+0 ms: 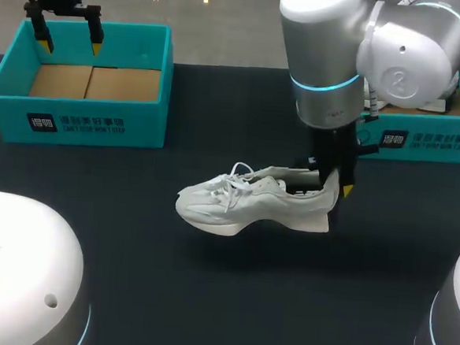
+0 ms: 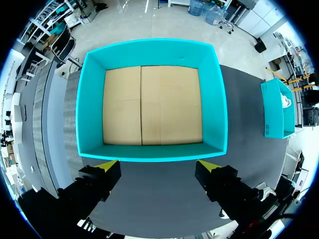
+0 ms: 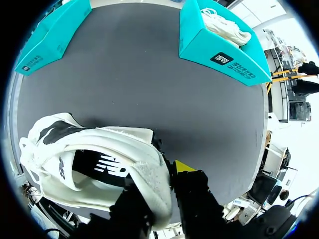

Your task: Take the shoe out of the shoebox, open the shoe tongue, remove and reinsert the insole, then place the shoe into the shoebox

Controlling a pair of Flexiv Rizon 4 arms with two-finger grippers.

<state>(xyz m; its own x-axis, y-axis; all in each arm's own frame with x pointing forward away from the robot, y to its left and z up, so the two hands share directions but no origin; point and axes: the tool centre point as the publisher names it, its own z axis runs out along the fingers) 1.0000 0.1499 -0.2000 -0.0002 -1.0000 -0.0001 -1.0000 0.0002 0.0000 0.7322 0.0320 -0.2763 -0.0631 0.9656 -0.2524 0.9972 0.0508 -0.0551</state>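
Observation:
A white sneaker [image 1: 252,202] hangs just above the black table, toe toward the left box, laces loose. My right gripper [image 1: 336,184] is shut on its heel collar, one finger inside the shoe and one outside. The right wrist view shows the heel [image 3: 149,184] pinched at my right gripper [image 3: 159,185], with the shoe's opening [image 3: 94,167] beside it. The open teal shoebox [image 1: 75,126] stands at the back left with a bare cardboard floor. My left gripper [image 1: 69,47] hovers open over that box's far wall. In the left wrist view my left gripper [image 2: 158,167] holds nothing, with the shoebox [image 2: 89,99] ahead of it.
A second teal box [image 1: 422,138] stands at the back right, partly hidden by my right arm. In the right wrist view that box [image 3: 219,50] holds another white shoe [image 3: 224,22]. Black table surface [image 1: 229,299] spreads in front of the held sneaker.

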